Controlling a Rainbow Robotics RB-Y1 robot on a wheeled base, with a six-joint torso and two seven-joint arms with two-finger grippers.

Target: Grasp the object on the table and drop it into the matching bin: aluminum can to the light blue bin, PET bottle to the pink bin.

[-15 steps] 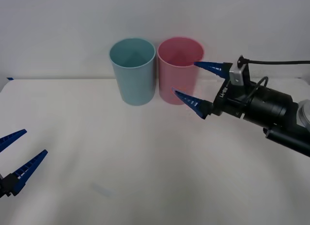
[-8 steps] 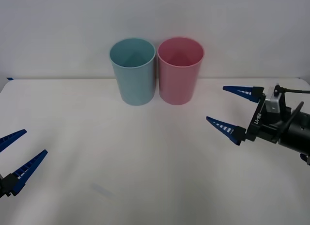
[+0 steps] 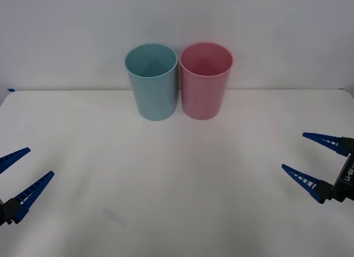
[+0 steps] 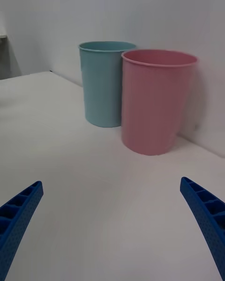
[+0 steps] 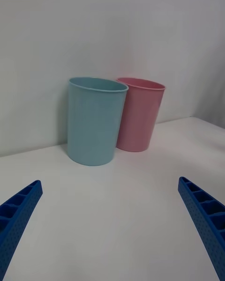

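Right gripper has pulled back from beside the pink bin to the table's right edge, high above the table and near the robot, and carries nothing. Its blue ribbed fingers are spread wide, nothing between them; in the right wrist view the two fingertips sit at the corners with bare table between. Reads as a retreat after a drop, judging by the empty spread fingers and the distance from the bins.

Left gripper is unchanged at the near left edge, fingers also spread apart, holding nothing. Looks parked, kept clear so the other arm had room.

Table between the grippers is bare white surface. No red can on it in the front view or either wrist view, and no bottle. Can may be inside a bin, but neither bin's bottom can be checked from these angles, so cannot tell where it is.

Far side: light blue bin and pink bin stand upright next to each other against the back wall, blue on the robot's left, pink on the right, sides touching or very nearly. Both rims open and unobstructed. Set as a pair at the centre, probably so either arm can reach both.

Judgement: task looks finished or waiting for a new object; both arms near rest poses.
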